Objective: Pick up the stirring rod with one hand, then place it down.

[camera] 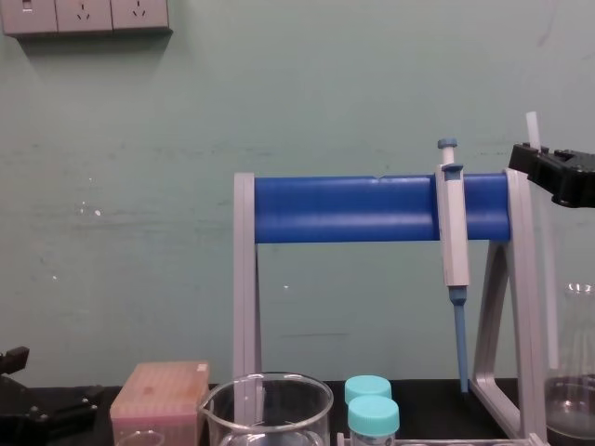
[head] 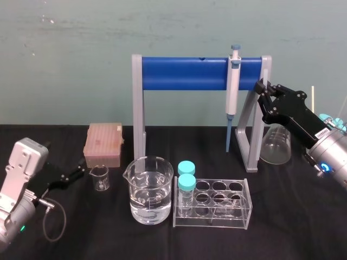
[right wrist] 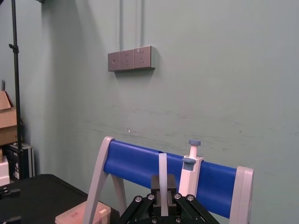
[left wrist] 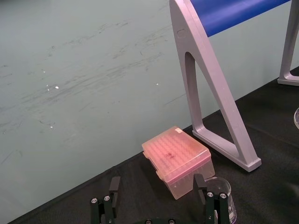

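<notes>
Two claws on show, and the right claw is the busy one. It sits high at the right end of the blue-barred stand, level with the bar, jaws pressed onto the stirring rod. The rod stands upright in that pinch, well clear of the black counter, with its top end poking out above the claw, just beside the stand's grey post. From the right wrist it sits dead centre between the jaws. Below the claw the shaft runs down toward the glass flask on the counter; whether the lower tip is inside the flask I cannot tell.

Just left of the claw, the pipette hangs on the bar, blue tip pointing down.

Over on the left side, the left claw rests low by the counter with its jaws spread and nothing between them. It is near the small beaker and the pink tip box.

Front and centre stand the large beaker and the clear tube rack, which holds two teal-capped tubes.
</notes>
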